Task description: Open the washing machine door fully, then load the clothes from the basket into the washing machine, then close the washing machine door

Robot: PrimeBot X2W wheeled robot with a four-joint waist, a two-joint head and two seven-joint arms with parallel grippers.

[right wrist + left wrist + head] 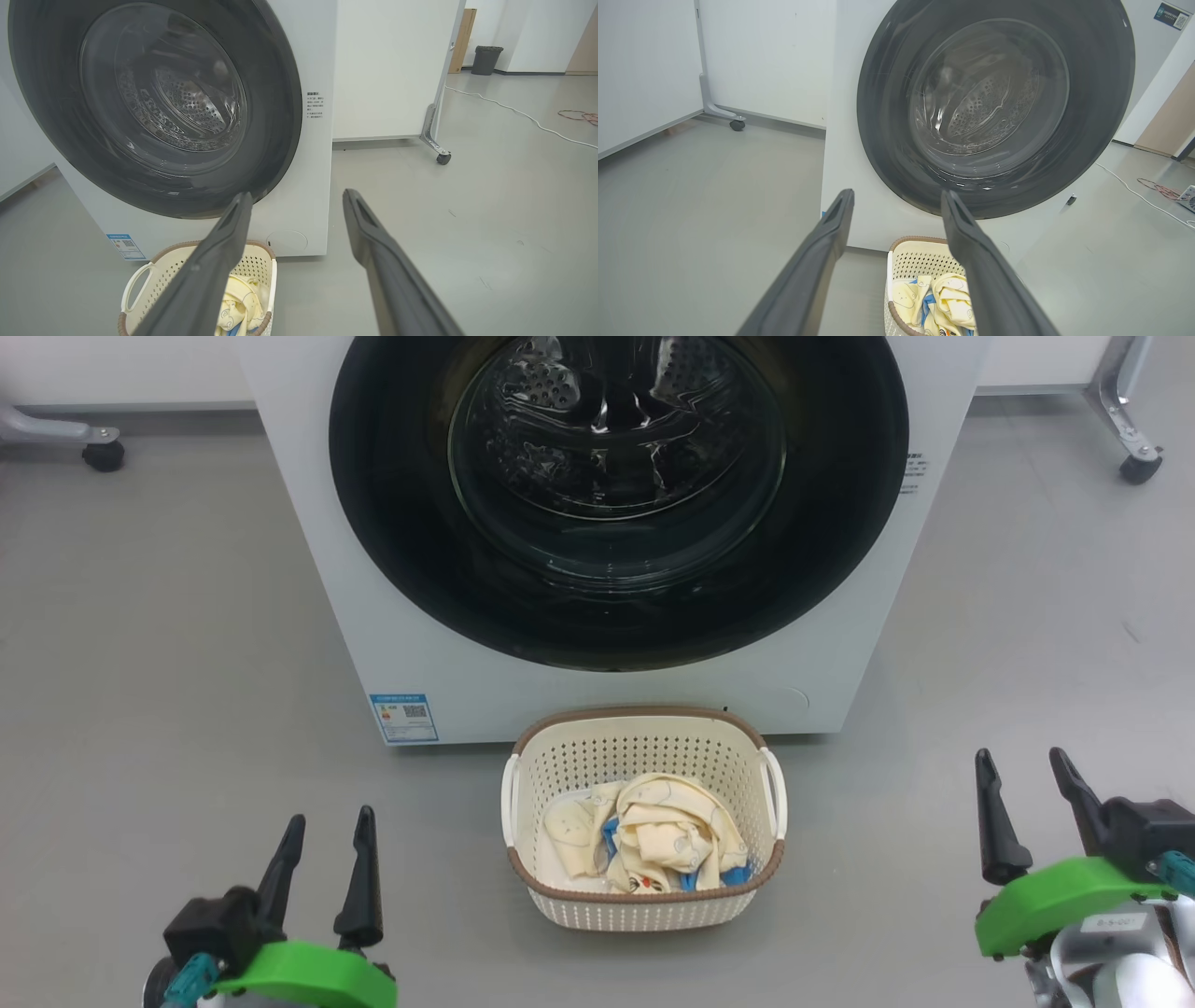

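grey floor (140, 663) | washing machine door (616, 495) sitting shut | left claw (330, 815), right claw (1019, 753) hanging released | opening it is coming next, I'm guessing

Looking down from the head, high and square-on to the washing machine door (392, 523), basket (644, 751) just below centre. From the left wrist, low and close, angling right at that door. From the right wrist, low, angling left. Sharing door, basket and clothes (667, 831) in all three.
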